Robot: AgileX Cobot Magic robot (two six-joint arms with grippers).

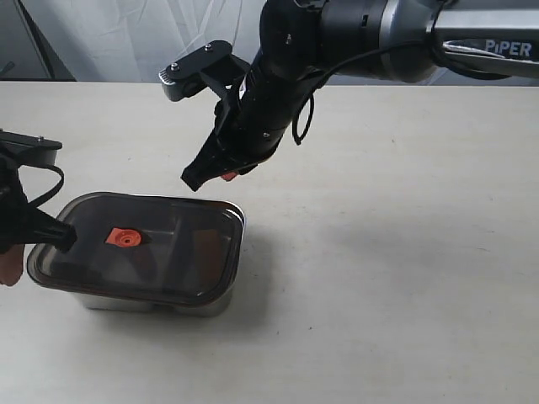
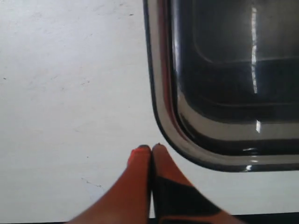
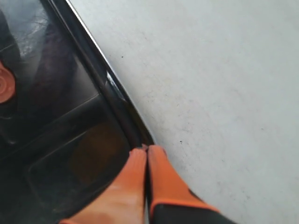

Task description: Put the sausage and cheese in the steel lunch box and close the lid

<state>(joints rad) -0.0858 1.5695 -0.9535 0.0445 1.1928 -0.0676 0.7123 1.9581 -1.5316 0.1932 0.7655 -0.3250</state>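
Smoky lid on steel lunch box, left claw beside corner

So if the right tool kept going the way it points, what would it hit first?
Most likely the lid, near its edge: the right wrist view shows the shut right tool aimed at the dark rim resting on the steel lunch box. How high above it the tip hangs is unclear.
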